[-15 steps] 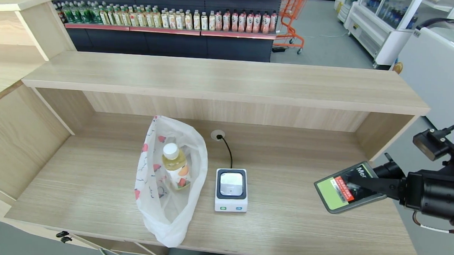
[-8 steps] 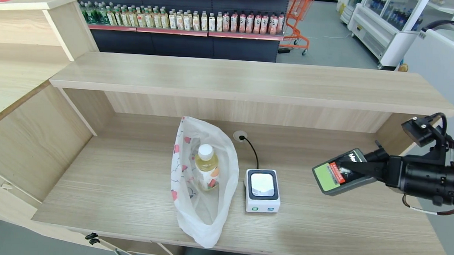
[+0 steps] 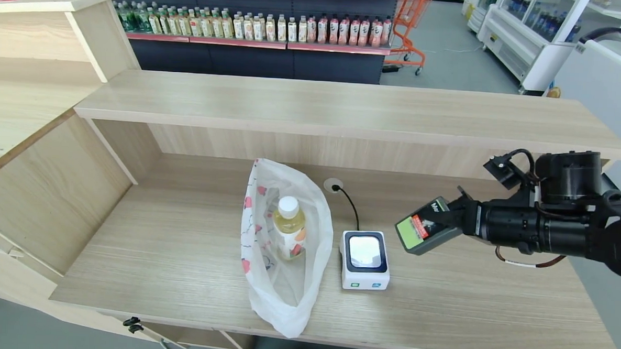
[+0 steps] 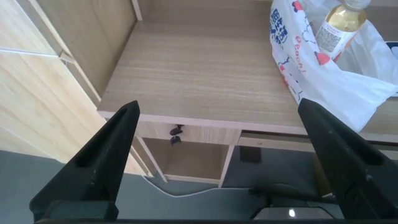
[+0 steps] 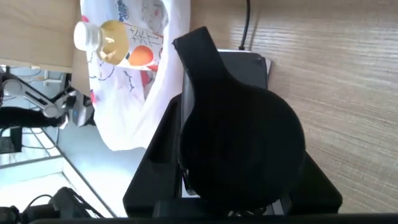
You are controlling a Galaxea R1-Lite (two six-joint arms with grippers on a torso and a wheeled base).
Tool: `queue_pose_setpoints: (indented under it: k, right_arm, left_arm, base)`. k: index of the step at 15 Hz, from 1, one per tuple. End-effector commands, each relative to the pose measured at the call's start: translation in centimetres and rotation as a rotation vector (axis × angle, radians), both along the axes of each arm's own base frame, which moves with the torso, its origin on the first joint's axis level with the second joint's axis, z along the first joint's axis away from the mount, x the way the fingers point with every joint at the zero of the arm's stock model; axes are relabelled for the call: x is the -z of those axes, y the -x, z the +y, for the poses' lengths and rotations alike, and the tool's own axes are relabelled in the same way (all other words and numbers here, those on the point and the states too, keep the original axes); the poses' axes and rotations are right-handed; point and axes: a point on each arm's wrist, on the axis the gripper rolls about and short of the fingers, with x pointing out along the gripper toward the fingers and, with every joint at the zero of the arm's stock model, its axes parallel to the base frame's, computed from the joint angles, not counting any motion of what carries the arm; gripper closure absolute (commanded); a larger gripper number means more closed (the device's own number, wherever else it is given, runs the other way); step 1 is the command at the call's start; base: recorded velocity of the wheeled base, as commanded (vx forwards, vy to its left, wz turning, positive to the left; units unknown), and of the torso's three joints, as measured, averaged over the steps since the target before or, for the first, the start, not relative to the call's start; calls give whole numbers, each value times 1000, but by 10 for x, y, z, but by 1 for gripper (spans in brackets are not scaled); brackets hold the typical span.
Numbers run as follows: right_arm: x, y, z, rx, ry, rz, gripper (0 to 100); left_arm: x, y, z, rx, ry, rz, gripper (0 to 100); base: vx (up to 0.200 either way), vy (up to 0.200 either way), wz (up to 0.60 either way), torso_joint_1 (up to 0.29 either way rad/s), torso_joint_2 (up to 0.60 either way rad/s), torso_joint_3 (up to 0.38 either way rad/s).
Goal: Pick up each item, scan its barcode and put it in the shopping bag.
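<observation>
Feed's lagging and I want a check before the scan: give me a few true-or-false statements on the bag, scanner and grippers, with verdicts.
1. The bottle stands inside the bag. True.
2. The right gripper is empty. False: it is shut on a box.
3. The box rests on the scanner. False: it is held in the air beside the scanner, toward the robot's right, not touching it.
4. The left gripper is open. True.
</observation>
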Motion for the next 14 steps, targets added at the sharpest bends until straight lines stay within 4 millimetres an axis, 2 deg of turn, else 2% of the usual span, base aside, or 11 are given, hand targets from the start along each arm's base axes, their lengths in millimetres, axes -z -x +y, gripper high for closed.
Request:
queue_pose_setpoints:
  k: [1, 8, 14]
  right_arm:
    - [13, -3, 11, -34, 8, 43, 100]
    - [43, -16, 45, -84, 54, 57, 100]
    - [65, -28, 63, -110, 64, 46, 100]
  left_arm:
    - [0, 0, 0, 0, -1, 0, 0]
    - [0, 0, 0, 0, -1, 0, 0]
    - [0, 0, 0, 0, -1, 0, 0]
  base:
    - [0, 0, 0, 0, 0, 0]
    - [0, 0, 0, 0, 0, 0]
    - [0, 0, 0, 0, 0, 0]
